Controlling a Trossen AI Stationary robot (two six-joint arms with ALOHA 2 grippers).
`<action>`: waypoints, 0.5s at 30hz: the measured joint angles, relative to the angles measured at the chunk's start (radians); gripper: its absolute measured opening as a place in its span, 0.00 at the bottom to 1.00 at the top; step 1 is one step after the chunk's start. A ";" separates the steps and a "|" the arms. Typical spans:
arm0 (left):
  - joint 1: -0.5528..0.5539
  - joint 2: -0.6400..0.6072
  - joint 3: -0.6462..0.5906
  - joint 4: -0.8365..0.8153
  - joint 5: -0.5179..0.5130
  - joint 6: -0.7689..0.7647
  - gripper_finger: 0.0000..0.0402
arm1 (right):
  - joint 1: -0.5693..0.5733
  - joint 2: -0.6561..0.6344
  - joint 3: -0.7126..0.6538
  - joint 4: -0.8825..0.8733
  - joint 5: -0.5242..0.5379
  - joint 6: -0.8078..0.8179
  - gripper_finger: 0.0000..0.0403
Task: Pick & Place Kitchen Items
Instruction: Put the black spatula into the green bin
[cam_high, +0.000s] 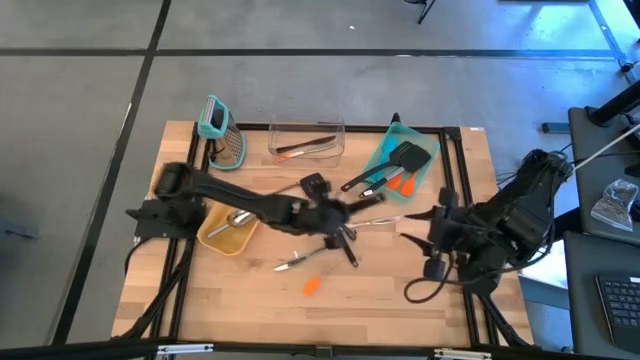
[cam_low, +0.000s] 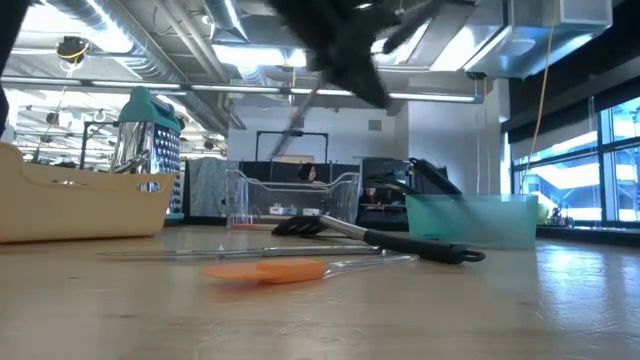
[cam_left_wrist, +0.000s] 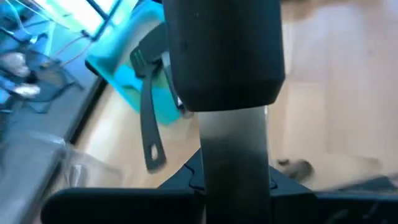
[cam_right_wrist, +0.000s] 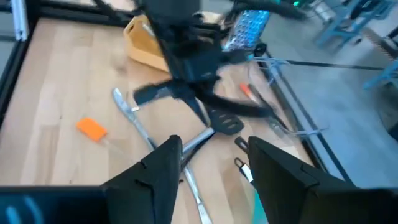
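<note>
Scanning from the left: found a silver scoop (cam_high: 238, 216) in the yellow tray (cam_high: 212, 241). Found the left gripper (cam_high: 342, 228) raised over mid-table, clenched on a black-handled utensil (cam_high: 349, 250); close by on the wood, an orange spatula (cam_high: 311, 286). Noted black turners (cam_high: 408, 156) in the teal bin (cam_high: 384, 150). Found the right gripper (cam_right_wrist: 214, 165) toward the right edge, fingers parted, empty.

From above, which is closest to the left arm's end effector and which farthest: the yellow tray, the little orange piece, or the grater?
Measured from the left end effector, mid-table:
1. Orange piece, just toward the front edge.
2. Yellow tray, off to the left side.
3. Grater, at the far left corner.
</note>
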 joint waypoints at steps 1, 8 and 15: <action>0.006 -0.048 -0.080 0.076 0.013 -0.001 0.07 | 0.008 0.000 0.000 -0.006 0.015 0.018 0.46; 0.051 -0.286 -0.518 0.869 -0.025 0.055 0.07 | 0.013 0.007 0.000 0.012 0.159 0.052 0.46; 0.045 -0.217 -0.592 1.392 -0.281 0.299 0.07 | -0.043 0.007 -0.103 0.074 0.470 0.257 0.46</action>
